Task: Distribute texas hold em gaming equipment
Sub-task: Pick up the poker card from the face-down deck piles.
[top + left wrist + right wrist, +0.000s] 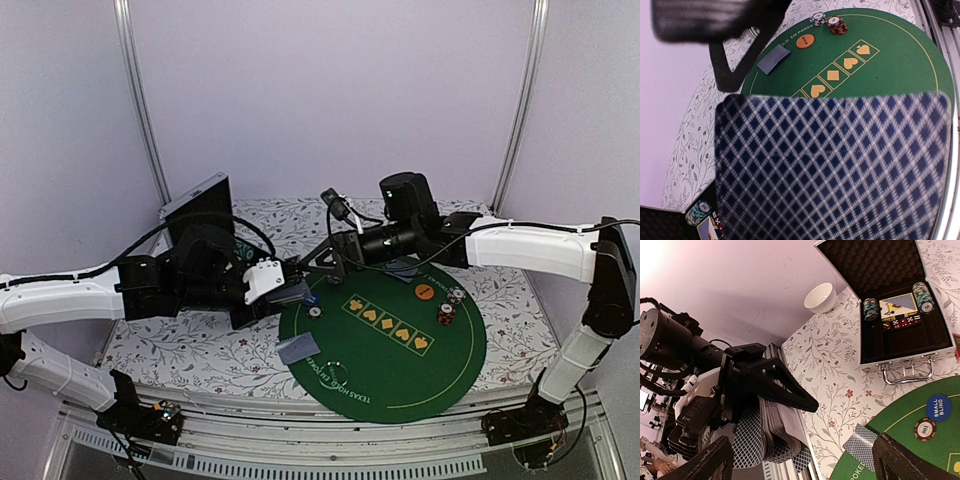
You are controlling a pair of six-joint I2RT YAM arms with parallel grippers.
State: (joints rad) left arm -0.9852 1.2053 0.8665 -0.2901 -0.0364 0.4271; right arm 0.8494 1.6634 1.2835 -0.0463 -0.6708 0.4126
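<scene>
My left gripper [288, 296] is shut on a thick deck of blue-backed playing cards [830, 170], which fills the left wrist view and hides its fingers. The right wrist view shows that deck [771, 432] clamped under a black finger [775, 382]. My right gripper [320, 262] hangs open just beside the deck, nothing between its fingers [907, 460]. On the round green mat [400, 370] lie a card pile at the near left [298, 348], another at the far edge [773, 58], an orange disc [424, 291], two chip stacks [450, 306], a blue disc [938, 407] and a striped chip [924, 429].
An open aluminium case [900, 362] with chip stacks [870, 309] and a card box stands on the floral cloth at the back left. A white bowl [821, 297] sits on the near side of it. The table's metal rail [330, 425] runs along the near edge.
</scene>
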